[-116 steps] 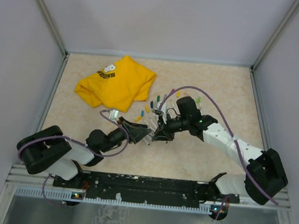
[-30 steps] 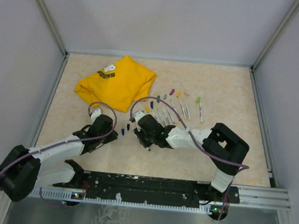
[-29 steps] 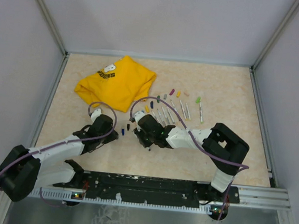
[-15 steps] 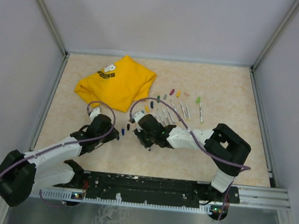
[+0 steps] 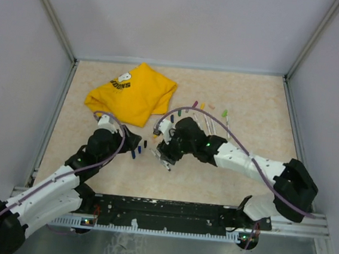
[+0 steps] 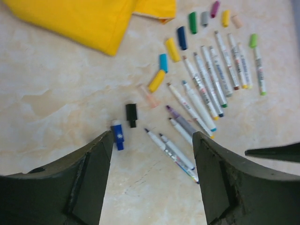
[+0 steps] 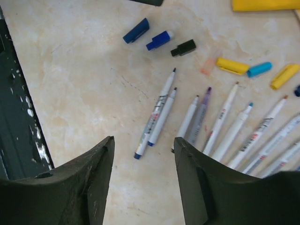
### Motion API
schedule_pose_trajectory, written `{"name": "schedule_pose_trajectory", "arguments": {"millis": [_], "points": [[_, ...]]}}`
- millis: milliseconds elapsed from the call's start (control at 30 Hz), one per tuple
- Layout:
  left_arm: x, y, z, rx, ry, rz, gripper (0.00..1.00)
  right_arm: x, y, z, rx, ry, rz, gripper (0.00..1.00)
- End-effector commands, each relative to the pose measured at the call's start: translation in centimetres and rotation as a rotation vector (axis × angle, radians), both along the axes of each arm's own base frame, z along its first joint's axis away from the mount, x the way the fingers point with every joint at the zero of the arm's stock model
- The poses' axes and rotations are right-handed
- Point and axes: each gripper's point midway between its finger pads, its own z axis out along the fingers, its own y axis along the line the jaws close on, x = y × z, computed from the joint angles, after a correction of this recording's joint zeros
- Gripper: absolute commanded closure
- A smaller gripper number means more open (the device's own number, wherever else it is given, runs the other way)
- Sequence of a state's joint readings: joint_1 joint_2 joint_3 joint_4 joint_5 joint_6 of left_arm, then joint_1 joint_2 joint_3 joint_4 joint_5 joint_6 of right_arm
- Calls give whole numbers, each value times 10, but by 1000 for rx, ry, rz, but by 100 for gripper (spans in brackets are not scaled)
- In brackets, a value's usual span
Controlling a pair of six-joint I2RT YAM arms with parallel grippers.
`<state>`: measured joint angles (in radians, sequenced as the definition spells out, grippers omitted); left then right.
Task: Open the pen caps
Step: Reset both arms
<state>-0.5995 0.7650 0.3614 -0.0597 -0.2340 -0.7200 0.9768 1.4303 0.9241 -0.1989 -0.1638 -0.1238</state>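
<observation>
Your left gripper [image 6: 153, 136] and right gripper [image 7: 144, 143] both hang open and empty over the pens [image 6: 200, 84], which fan near-to-far. Loose pen caps [image 6: 172, 49] lie just beyond them. One green pen [image 6: 258, 65] at the fan's right end looks opened, nearer your right arm.

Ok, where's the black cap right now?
In the left wrist view the black cap lies on the table between a blue cap and a pale peach cap, just left of the uncapped pens.

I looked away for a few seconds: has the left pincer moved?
Yes. In the overhead view the left pincer has shifted leftward and now lies just below the yellow T-shirt, which stayed put.
</observation>
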Motion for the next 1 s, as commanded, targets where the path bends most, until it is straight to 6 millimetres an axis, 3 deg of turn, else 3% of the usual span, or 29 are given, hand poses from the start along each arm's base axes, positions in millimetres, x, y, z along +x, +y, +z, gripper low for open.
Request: {"name": "schedule_pose_trajectory", "arguments": {"millis": [0, 67, 100, 133, 300, 467, 700, 800, 967], "points": [[11, -24, 76, -44, -284, -158, 20, 5, -27, 60, 116, -92, 191, 43], [11, -32, 100, -65, -359, -202, 11, 14, -47, 81, 160, -142, 169, 38], [11, -35, 111, -73, -389, -222, 8, 20, -58, 93, 188, -169, 146, 27], [11, -39, 122, -80, -414, -239, 6, 25, -70, 106, 219, -194, 121, 23], [16, -51, 171, -68, -479, -300, 0, 50, -122, 161, 314, -304, -31, 22], [19, -60, 222, -19, -526, -360, 0, 60, -138, 206, 315, -377, -123, 21], [16, -64, 292, 30, -594, -421, 0, 83, -168, 292, 367, -465, -404, 20], [11, -61, 331, 44, -649, -426, 0, 82, -177, 313, 351, -502, -436, 22], [7, -54, 363, 75, -695, -419, 0, 77, -184, 334, 408, -498, -504, 21]]}}
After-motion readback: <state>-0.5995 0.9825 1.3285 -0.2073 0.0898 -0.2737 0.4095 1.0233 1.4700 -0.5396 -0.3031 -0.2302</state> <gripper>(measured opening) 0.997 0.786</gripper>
